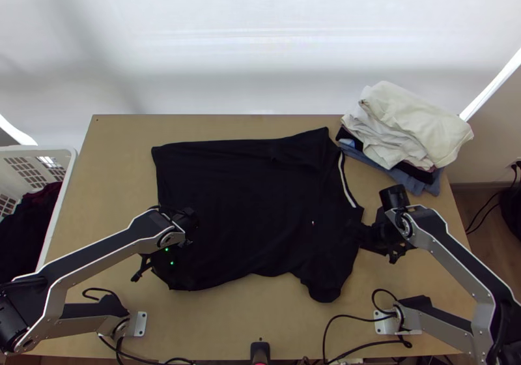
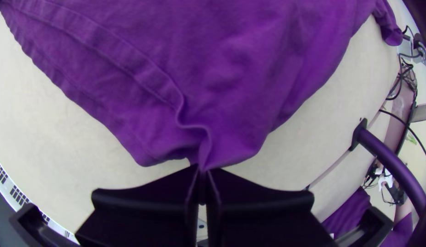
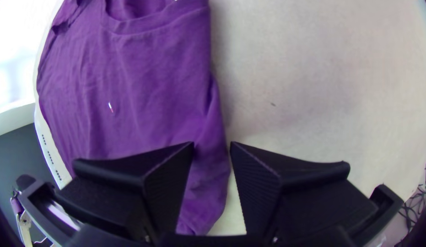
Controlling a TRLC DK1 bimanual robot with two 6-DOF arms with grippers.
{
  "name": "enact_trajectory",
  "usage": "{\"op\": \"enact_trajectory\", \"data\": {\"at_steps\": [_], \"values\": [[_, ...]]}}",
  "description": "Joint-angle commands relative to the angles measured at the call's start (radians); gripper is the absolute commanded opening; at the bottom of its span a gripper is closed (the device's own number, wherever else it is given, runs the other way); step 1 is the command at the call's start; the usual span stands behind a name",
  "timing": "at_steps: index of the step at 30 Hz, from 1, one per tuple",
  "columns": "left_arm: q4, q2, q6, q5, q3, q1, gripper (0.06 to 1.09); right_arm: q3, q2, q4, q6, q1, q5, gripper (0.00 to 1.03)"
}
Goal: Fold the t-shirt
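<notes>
T-shirt (image 1: 254,202) spread mid-table (image 1: 117,189); the left gripper (image 2: 202,171) pinches its hem corner near eight o'clock. Right gripper (image 3: 212,145), near four, has fingers apart astride the edge: best close squarely, then lift both evenly.

Top view: fixed, high above left claw (image 1: 170,257) and right claw (image 1: 363,233), far off, facing steeply down, takes in both claws and table (image 1: 120,163). Left wrist view: close behind left claw's tips, facing past them onto t-shirt (image 1: 241,202); shares claw-side cloth and basket (image 1: 39,148) with top. Right wrist view: close behind right claw's tips, facing cloth and table by them; shares neckline (image 1: 346,181) and small mark (image 1: 312,223) with top
</notes>
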Motion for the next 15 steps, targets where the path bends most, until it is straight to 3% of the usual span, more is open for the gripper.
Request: {"op": "enact_trajectory", "data": {"at_steps": [1,3,4,6,7,12,15], "values": [[-0.028,-0.020,0.015,0.006,0.006,0.007,0.10,-0.030,0.020,-0.003,0.013,0.019,0.002,0.40],[-0.029,-0.021,0.016,0.006,0.010,0.011,0.10,-0.030,0.020,0.001,0.016,0.023,0.000,0.40],[-0.031,-0.023,0.021,0.006,0.010,0.014,0.10,-0.030,0.020,0.002,0.019,0.027,0.002,0.35],[-0.033,-0.027,0.024,0.006,0.011,0.021,0.10,-0.033,0.006,0.030,0.021,0.027,0.018,0.10],[-0.036,-0.029,0.026,0.006,0.013,0.024,0.10,-0.037,-0.007,0.044,0.021,0.025,0.032,0.03],[-0.033,-0.058,0.029,0.009,0.100,0.114,0.10,-0.010,-0.113,0.039,0.022,0.022,0.037,0.03],[0.004,-0.063,0.004,0.035,0.187,0.220,0.10,0.059,-0.202,0.031,0.039,0.028,0.103,0.03]]}}
